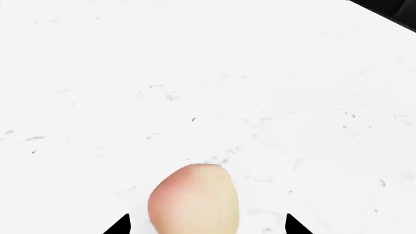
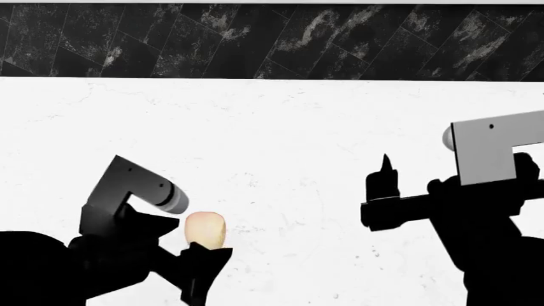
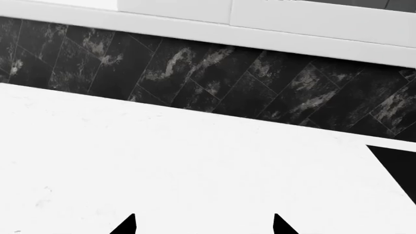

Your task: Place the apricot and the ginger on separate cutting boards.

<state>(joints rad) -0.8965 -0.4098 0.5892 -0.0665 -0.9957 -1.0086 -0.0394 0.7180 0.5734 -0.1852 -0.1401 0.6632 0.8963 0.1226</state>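
The apricot, a small smooth cream-peach fruit with a pink blush, lies on the white counter. My left gripper is open, with one black fingertip on each side of the apricot and a gap on both sides. In the head view the apricot sits between the left gripper's fingers at the lower left. My right gripper is open and empty over bare counter; it shows in the head view at the right. The ginger and both cutting boards are out of view.
A dark marbled tile backsplash runs along the far edge of the white counter. The right wrist view shows the same wall, white cabinet fronts above it and a black shape at the counter's edge.
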